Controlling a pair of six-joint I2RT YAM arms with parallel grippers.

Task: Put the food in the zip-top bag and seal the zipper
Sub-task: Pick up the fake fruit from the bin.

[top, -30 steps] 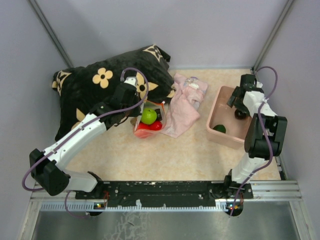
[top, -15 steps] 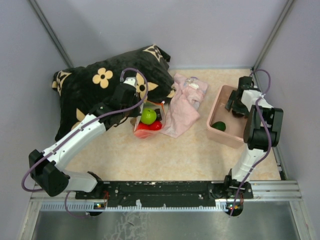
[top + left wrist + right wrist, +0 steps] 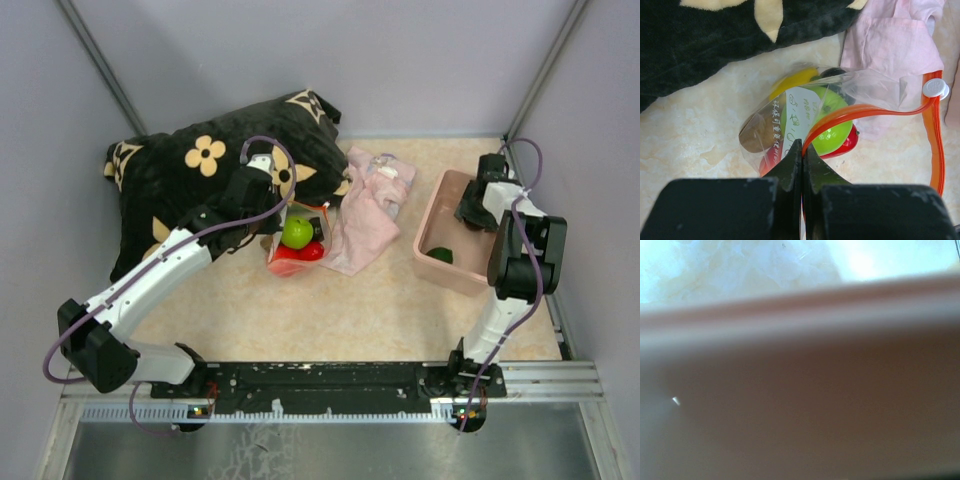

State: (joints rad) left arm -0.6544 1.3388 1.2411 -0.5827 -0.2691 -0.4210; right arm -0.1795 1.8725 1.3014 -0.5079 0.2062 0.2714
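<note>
The left arm (image 3: 150, 275) is stretched forward and to the right from its base, with the wrist held well above the table. The left gripper (image 3: 802, 152) is seen with its fingers pressed flat together, and the zipper (image 3: 865, 111) is pinched between them. The right arm (image 3: 515, 260) is folded upright, the elbow held high and the forearm angled forward. The right gripper (image 3: 475, 208) is pointed downward. How its jaws stand cannot be made out, even from its own wrist view.

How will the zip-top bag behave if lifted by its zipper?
Likely floppy: the zip-top bag is thin crinkled film, and its zipper bows in a loose curve. The round green fruit and others would probably shift downward, perhaps spilling through the open mouth.
</note>
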